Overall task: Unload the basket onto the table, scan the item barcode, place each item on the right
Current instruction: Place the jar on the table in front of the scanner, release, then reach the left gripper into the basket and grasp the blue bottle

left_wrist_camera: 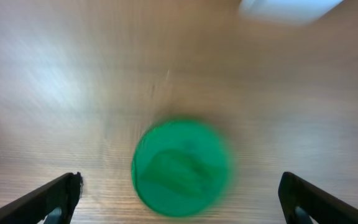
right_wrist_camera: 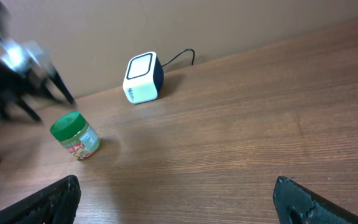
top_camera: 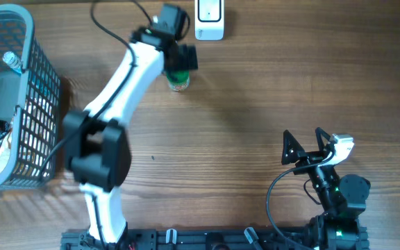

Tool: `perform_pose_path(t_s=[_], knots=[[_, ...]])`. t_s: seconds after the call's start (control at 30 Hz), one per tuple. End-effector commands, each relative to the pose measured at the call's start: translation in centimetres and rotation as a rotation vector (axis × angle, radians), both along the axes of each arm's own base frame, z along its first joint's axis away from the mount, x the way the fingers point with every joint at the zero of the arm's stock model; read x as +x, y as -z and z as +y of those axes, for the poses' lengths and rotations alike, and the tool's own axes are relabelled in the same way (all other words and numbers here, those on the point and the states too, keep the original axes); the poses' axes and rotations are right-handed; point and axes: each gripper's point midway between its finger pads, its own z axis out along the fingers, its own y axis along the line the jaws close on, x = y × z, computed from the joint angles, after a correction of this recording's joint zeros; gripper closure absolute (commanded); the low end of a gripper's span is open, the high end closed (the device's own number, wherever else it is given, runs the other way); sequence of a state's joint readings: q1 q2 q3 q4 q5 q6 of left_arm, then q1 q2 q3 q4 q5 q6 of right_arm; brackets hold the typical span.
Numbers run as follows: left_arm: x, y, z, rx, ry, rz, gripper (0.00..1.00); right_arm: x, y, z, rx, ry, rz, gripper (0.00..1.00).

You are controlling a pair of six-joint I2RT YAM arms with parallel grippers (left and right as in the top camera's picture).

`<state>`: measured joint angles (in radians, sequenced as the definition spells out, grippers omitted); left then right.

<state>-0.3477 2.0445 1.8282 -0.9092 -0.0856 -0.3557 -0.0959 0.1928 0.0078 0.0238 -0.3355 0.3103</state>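
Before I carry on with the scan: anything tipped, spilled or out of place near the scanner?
Nothing stands out. The green-lidded jar stands upright on the table, lid on, nothing spilled, a little apart from the white scanner, which also sits upright.

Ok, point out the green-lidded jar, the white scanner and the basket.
green-lidded jar (left_wrist_camera: pixel 180 168): left wrist view, centre of the lid.
white scanner (top_camera: pixel 209 19): overhead view, its top face.
basket (top_camera: pixel 42 110): overhead view, its mesh side wall.
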Motion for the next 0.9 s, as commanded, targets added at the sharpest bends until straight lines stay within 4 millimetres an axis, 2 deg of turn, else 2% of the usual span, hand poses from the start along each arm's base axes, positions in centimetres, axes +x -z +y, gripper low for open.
perform_pose_path(t_s=[0.0,0.03,0.1,0.13,0.17,0.2,0.23,0.3,0.4,0.53,0.6,0.7,0.8,0.87], knots=[[-1.8,-23.8,5.2,-0.031,-0.097,-0.47,0.0,0.0,0.0,0.1,0.003,-0.001,-0.001,0.0],[-2.8,-27.0,8.4,-0.003,-0.175,-0.531,0.0,0.0,0.0,0.1,0.003,-0.002,-0.001,0.0],[-4.8,-30.6,15.0,0.032,-0.321,-0.585,0.0,0.0,0.0,0.1,0.004,-0.005,-0.001,0.0],[-6.6,-31.1,21.1,0.052,-0.478,-0.571,0.0,0.0,0.0,0.1,0.004,-0.005,-0.001,0.0],[-7.7,-30.3,24.7,0.05,-0.559,-0.534,0.0,0.0,0.0,0.1,0.004,-0.005,-0.001,0.0],[-9.4,-28.0,29.7,0.011,-0.683,-0.444,0.0,0.0,0.0,0.1,0.004,-0.005,-0.001,0.0],[-10.1,-26.4,32.3,-0.017,-0.743,-0.389,0.0,0.0,0.0,0.1,0.004,-0.005,-0.001,0.0],[-10.3,-22.3,37.0,-0.044,-0.832,-0.276,0.0,0.0,0.0,0.2,0.007,-0.008,0.0,0.0],[-8.7,-17.7,39.5,-0.038,-0.846,-0.167,0.0,0.0,0.0,0.2,0.007,-0.008,0.0,0.0],[-5.2,-11.4,39.8,-0.025,-0.783,-0.043,0.0,-0.1,0.0,0.3,0.008,-0.016,-0.001,0.0],[-4.2,-7.6,40.1,-0.034,-0.777,0.035,0.0,-0.1,0.0,0.3,0.009,-0.016,0.0,0.0],[-3.8,-3.7,40.2,-0.044,-0.777,0.123,0.0,-0.1,0.0,0.3,0.008,-0.015,0.0,0.0],[-3.3,-1.4,40.4,-0.049,-0.776,0.159,0.0,-0.1,0.0,0.3,0.008,-0.015,0.0,0.0],[-2.9,-1.0,40.3,-0.048,-0.77,0.156,0.0,-0.1,0.0,0.3,0.008,-0.015,0.0,0.0]])
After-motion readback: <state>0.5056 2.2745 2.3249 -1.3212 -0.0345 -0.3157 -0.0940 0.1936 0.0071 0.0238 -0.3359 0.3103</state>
